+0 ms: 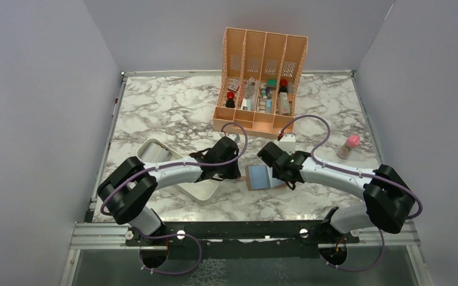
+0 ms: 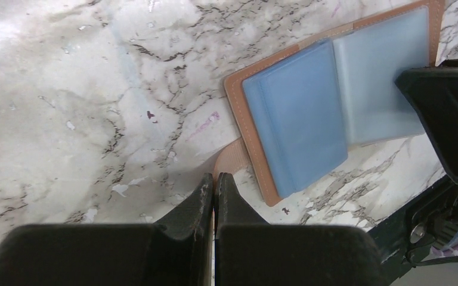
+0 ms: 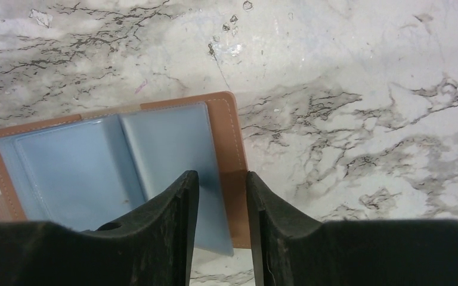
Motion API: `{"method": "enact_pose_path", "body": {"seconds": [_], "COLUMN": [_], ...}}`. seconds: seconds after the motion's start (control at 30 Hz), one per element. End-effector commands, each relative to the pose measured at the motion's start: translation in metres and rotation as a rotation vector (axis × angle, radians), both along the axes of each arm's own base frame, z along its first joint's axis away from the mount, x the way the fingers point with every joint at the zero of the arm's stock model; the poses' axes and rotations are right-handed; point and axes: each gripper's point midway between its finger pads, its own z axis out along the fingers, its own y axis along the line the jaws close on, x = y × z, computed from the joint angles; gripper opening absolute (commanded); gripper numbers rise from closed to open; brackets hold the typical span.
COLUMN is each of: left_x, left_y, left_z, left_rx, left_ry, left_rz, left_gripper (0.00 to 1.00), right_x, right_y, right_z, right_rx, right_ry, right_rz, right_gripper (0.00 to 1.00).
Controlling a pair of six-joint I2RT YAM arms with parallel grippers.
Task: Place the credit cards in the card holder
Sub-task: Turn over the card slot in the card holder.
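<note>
Since the card holder lay spread open on the marble table, just below the middle of the top view, the step in hand looked like readying it to receive cards, not loading it. Its light blue sleeves faced up inside the brown cover, and no card could be made out in them. The snap tab stuck out from the cover's lower-left edge in the left wrist view.

The left gripper sat at the bottom centre of that view with its jaws pressed together, tips at the end of the tab. Whether they pinched the tab or only rested by it could not be told. The right gripper, at the bottom of its own view, stood over the holder's right edge with a narrow gap between the jaws. Brown cover and a blue sleeve showed in that gap, with nothing visibly clamped.

Further out, a white tray lay at the centre left of the top view, partly under the left arm. A peach organizer stood at the upper centre, and a pink-capped bottle at the right. No credit card could be picked out with certainty.

The next move probably called for pinning the cover flat, lifting one sleeve's mouth, and fetching a card.
</note>
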Motion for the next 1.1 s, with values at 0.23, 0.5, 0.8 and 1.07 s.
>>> {"method": "enact_pose_path", "body": {"seconds": [0.23, 0.5, 0.8, 1.07], "left_x": [0.021, 0.032, 0.043, 0.042], "left_y": [0.006, 0.000, 0.015, 0.085], "left_z": [0.012, 0.034, 0.080, 0.103], "left_rx": [-0.003, -0.025, -0.019, 0.147], "left_ry": [-0.026, -0.053, -0.129, -0.171], "left_rz": [0.032, 0.030, 0.065, 0.176], "left_gripper": [0.00, 0.12, 0.33, 0.34], "right_x": [0.002, 0.000, 0.000, 0.003], "right_y": [0.001, 0.011, 0.016, 0.022], "right_z": [-0.019, -0.027, -0.020, -0.015], "right_rx": [0.058, 0.123, 0.174, 0.183], "right_ry": [0.014, 0.018, 0.000, -0.007], "right_rz": [-0.044, -0.020, 0.002, 0.043], "right_gripper": [0.32, 0.29, 0.29, 0.30]}}
